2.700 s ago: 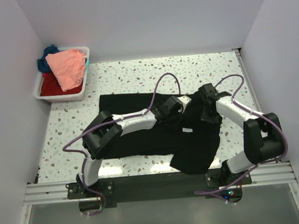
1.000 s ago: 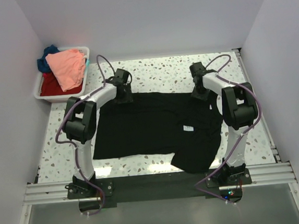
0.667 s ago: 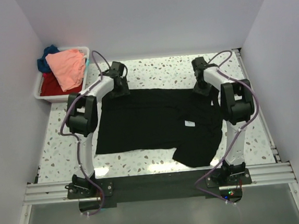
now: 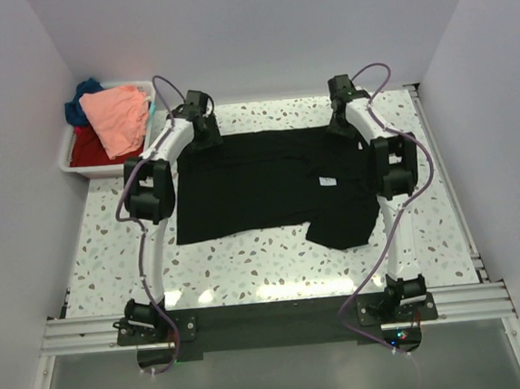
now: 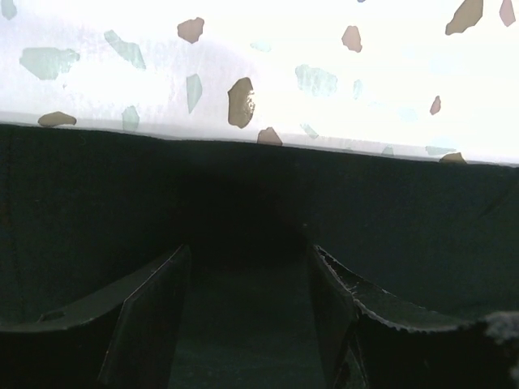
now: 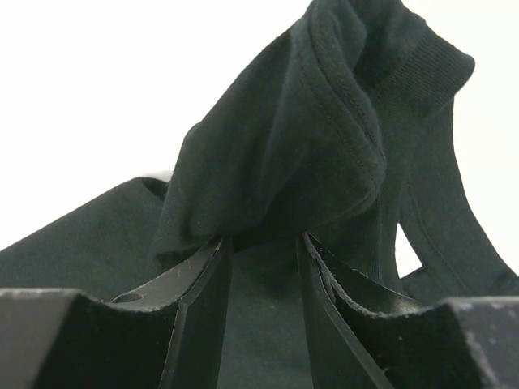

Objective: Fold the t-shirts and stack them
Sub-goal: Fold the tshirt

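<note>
Your left gripper (image 5: 247,261) hangs released over the flat hem of the black t-shirt (image 4: 259,187); right gripper (image 6: 263,241) is part open over a bunched edge, likely after pulling it smooth for folding.

Blk tee (image 4: 260,190) spread flat; others (image 4: 115,116) heaped

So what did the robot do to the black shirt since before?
Both arms stretched out and dragged the black cloth t-shirt away from the robot, toward the far side. The left gripper now stands open over the cloth; the right gripper stands part open over a bunch of it. The white plastic bin and the shirts piled in it stayed put.
</note>
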Available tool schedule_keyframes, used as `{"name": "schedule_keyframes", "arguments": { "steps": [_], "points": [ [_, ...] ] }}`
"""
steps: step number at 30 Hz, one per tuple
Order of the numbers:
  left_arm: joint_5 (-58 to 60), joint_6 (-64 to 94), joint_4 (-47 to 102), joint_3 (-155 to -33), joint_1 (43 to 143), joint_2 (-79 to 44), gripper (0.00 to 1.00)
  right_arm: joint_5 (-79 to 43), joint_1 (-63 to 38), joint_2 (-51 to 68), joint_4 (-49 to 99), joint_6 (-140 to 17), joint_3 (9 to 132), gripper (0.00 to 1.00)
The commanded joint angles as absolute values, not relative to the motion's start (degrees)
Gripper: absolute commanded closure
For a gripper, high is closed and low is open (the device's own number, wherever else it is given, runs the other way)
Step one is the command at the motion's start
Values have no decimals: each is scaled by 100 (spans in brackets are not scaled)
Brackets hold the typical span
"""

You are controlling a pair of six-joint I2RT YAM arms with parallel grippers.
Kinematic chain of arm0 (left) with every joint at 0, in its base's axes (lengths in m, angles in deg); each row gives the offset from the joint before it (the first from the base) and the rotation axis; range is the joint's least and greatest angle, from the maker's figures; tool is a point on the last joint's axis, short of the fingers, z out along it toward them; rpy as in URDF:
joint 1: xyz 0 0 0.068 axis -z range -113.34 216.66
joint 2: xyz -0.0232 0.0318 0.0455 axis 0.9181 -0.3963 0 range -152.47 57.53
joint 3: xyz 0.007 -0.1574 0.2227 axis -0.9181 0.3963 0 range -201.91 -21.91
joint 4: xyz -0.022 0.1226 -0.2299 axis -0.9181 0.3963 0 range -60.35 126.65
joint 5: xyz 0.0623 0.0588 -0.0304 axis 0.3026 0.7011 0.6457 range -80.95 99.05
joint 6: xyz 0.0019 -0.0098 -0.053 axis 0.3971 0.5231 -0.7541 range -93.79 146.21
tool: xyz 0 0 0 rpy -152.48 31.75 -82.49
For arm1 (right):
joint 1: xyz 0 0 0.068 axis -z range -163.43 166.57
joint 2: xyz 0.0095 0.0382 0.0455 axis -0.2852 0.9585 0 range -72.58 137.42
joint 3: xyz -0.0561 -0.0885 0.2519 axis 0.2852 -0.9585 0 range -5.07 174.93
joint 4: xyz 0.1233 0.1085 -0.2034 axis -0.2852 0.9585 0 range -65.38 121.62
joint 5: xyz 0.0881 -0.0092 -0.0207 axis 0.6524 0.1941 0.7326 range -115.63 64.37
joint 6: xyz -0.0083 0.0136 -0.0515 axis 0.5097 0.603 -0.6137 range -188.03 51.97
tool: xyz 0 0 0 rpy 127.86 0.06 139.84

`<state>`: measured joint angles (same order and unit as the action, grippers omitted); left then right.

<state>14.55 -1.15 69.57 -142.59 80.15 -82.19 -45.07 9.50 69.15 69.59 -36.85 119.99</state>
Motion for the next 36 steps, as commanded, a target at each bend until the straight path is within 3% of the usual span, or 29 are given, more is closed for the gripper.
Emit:
{"name": "schedule_keyframes", "arguments": {
  "steps": [1, 10, 15, 23, 29, 36],
  "points": [
    [1450, 133, 6675, -14109, 7835, -8327, 35, -4330, 1024, 6455, 6339, -4140, 11720, 57],
    [1565, 309, 5462, -12924, 7799, -6931, 27, -4321, 1016, 4714, 5231, -4448, 10322, 52],
    [1635, 274, 5373, -12142, 7799, -6053, 18, -4444, 937, 3941, 5633, -4500, 9962, 50],
    [1942, -261, 5811, -11007, 7826, -4743, 16, -4436, 778, 2552, 5872, -4413, 8268, 49],
    [2390, -1043, 6225, -9611, 7861, -3627, 22, -4128, 752, 2243, 5873, -4465, 7721, 51],
    [2628, -1984, 6752, -8133, 8027, -2562, 42, -3803, 752, 2208, 5696, -4369, 7404, 52]
  ]
}}
